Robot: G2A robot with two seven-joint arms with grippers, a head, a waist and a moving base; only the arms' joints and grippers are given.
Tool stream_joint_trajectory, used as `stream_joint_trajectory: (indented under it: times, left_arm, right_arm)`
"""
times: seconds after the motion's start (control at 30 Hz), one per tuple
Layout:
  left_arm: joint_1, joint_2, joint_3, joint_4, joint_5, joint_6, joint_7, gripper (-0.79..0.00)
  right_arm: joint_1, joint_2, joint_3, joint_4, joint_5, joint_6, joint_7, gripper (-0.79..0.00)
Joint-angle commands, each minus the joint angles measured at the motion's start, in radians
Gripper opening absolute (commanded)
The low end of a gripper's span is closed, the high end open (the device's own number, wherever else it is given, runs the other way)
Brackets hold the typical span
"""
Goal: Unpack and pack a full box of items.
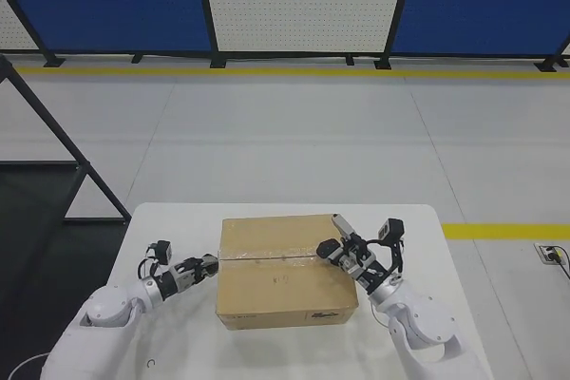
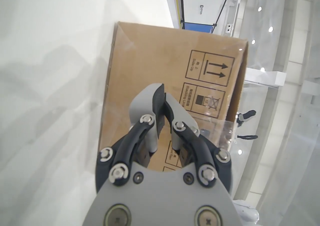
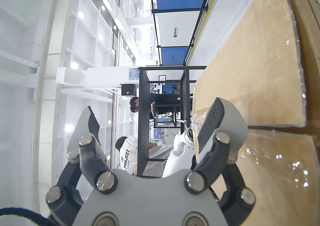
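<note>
A closed brown cardboard box (image 1: pixel 283 271) stands in the middle of the white table (image 1: pixel 171 223), its top flaps joined by clear tape (image 1: pixel 266 255). My left gripper (image 1: pixel 209 262) is at the box's left side wall, level with the seam, and its fingers are shut with nothing between them. In the left wrist view that gripper (image 2: pixel 163 98) is close in front of the printed side of the box (image 2: pixel 175 61). My right gripper (image 1: pixel 331 249) is open over the top right edge. One of its fingers (image 3: pixel 215 116) lies on the box top (image 3: pixel 262 74) beside the taped seam (image 3: pixel 275 128).
A black metal frame (image 1: pixel 38 123) stands on the floor off the table's left. Blue and white partition panels (image 1: pixel 304 24) line the back. Bare table shows to the left and right of the box and along its far edge.
</note>
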Motion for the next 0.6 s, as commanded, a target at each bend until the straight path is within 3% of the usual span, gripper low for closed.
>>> stream_joint_trajectory:
  times: [0.0,0.33,0.47,0.5,0.57]
  left_arm:
    - [0.010,0.009,-0.030,-0.006,-0.010,-0.012,-0.008,-0.785]
    - [0.121,0.054,-0.226,-0.146,-0.209,-0.071,-0.122,-0.785]
    - [0.179,0.065,-0.286,-0.229,-0.267,-0.108,-0.148,-0.357]
    - [0.194,0.066,-0.300,-0.250,-0.294,-0.112,-0.158,0.000]
    - [0.223,0.068,-0.323,-0.293,-0.358,-0.113,-0.193,0.000]
  right_arm:
    - [0.001,0.001,0.001,-0.001,0.001,-0.001,0.000,0.000]
    - [-0.015,0.005,0.034,-0.027,0.019,-0.065,-0.030,0.000]
    - [-0.026,0.008,0.061,-0.028,0.049,-0.085,-0.024,0.000]
    - [-0.026,0.009,0.064,-0.026,0.051,-0.084,-0.021,0.000]
    - [-0.026,0.009,0.064,-0.026,0.051,-0.084,-0.021,0.000]
